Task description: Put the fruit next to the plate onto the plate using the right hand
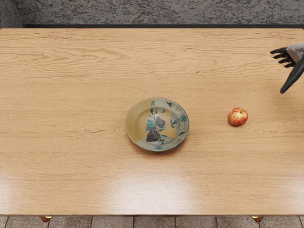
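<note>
Right hand (292, 59) at the desk's (71, 95) right edge, fingers spread wide, holding and touching nothing. Apple (237, 117) sits on the desk at 3 o'clock from the plate (129, 126), well apart. Hand is at 1 o'clock from the apple.

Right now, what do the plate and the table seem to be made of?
The plate looks like glazed ceramic: a cream surface with painted teal and grey patterns. The table looks like light wood, probably varnished: grain lines run across it, and a pale sheen shows near the front edge.
</note>
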